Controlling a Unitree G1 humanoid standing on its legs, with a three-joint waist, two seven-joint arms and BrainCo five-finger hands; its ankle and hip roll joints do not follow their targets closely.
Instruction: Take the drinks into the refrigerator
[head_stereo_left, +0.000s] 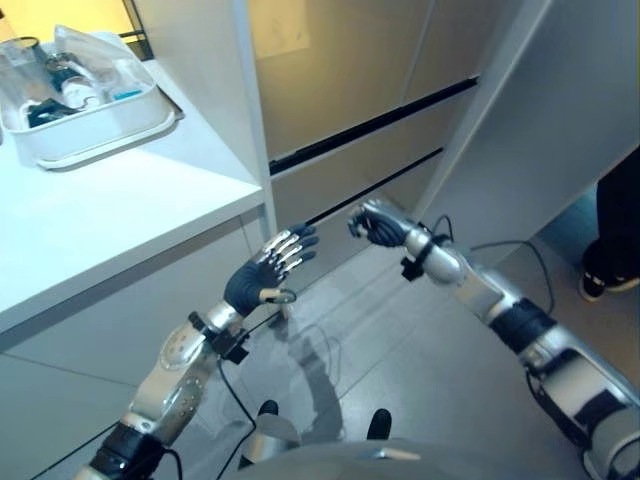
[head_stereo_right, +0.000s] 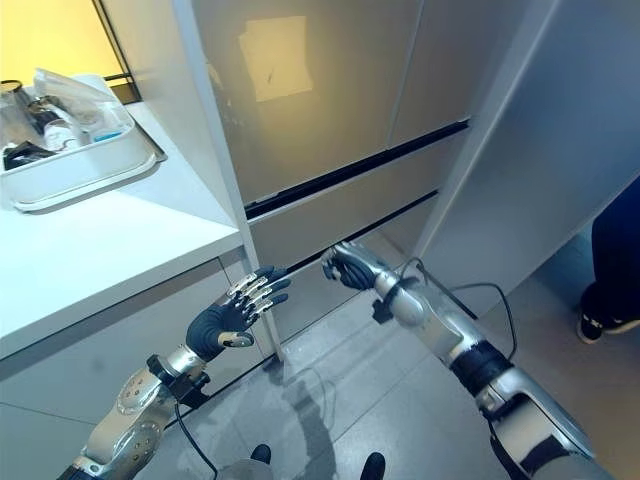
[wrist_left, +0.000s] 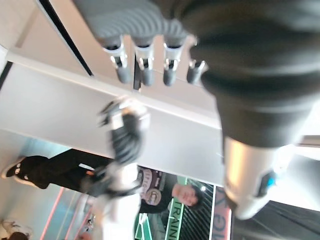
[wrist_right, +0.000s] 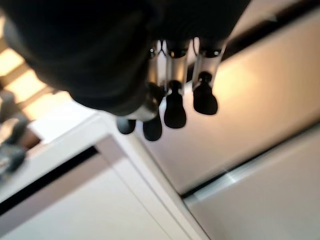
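The drinks (head_stereo_left: 70, 85) sit in a white tray (head_stereo_left: 100, 140) on the white counter (head_stereo_left: 110, 215), beside the tall fridge (head_stereo_right: 330, 110). Both hands hang low in front of the fridge drawers (head_stereo_right: 340, 215), holding nothing. The left hand (head_stereo_left: 265, 270) has straight, spread fingers. The right hand (head_stereo_left: 375, 225) has its fingers curled in. A person's leg (head_stereo_left: 615, 235) shows near the open fridge door (head_stereo_left: 545, 120).

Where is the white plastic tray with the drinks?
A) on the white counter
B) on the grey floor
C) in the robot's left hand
A: the white plastic tray rests on the white counter, while the left hand below is open and holds nothing.
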